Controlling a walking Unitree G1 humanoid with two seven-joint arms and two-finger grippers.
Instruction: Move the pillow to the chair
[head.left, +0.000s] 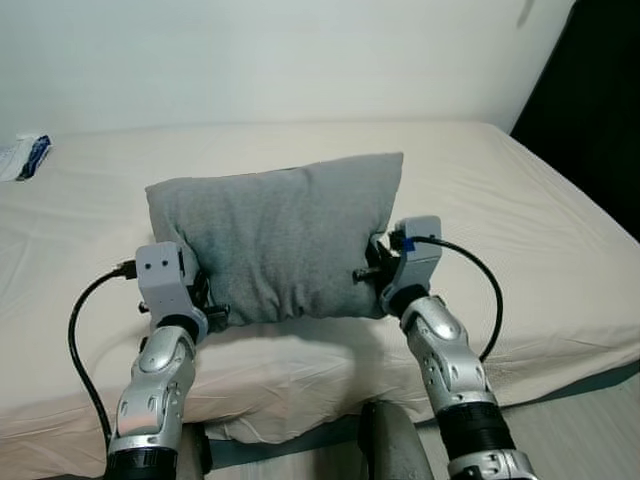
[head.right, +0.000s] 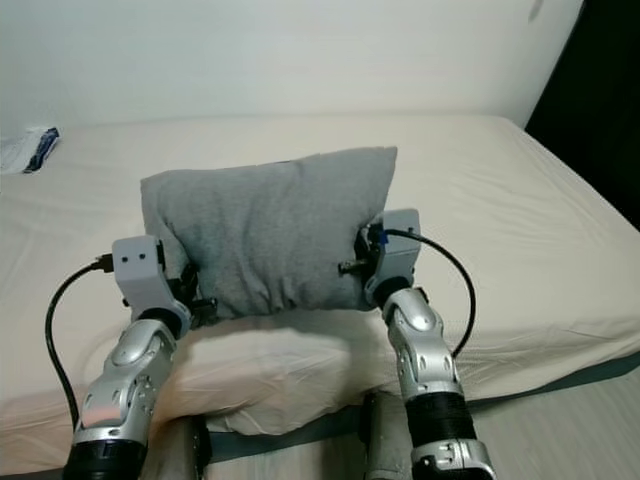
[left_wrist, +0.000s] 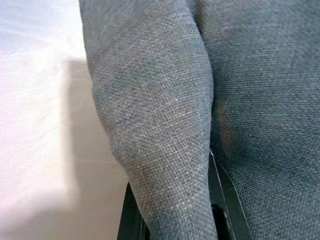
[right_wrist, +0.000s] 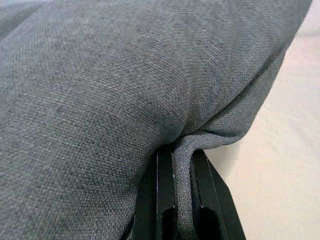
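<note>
**Carrying the pillow off the bed with both hands**

Pinching a fold of grey cloth between its two black fingers (right_wrist: 165, 200), the right hand (right_wrist: 182, 197) has a narrow hold on the lower right corner of the pillow (head.left: 280, 235). The left hand (left_wrist: 172, 220) is clamped the same way on a ridge of fabric at the lower left corner. Between them the pillow stands upright, apparently lifted just above the near edge of the bed (head.left: 540, 220); whether its bottom edge touches the sheet I cannot tell.

To do this well, I judge both hands should rise together and keep their spacing, so the cloth neither sags nor pulls out of a pinch. No chair is visible, so the robot probably must turn away slowly, keeping the pillow level. A white packet (head.left: 25, 155) lies well apart at the far left.
</note>
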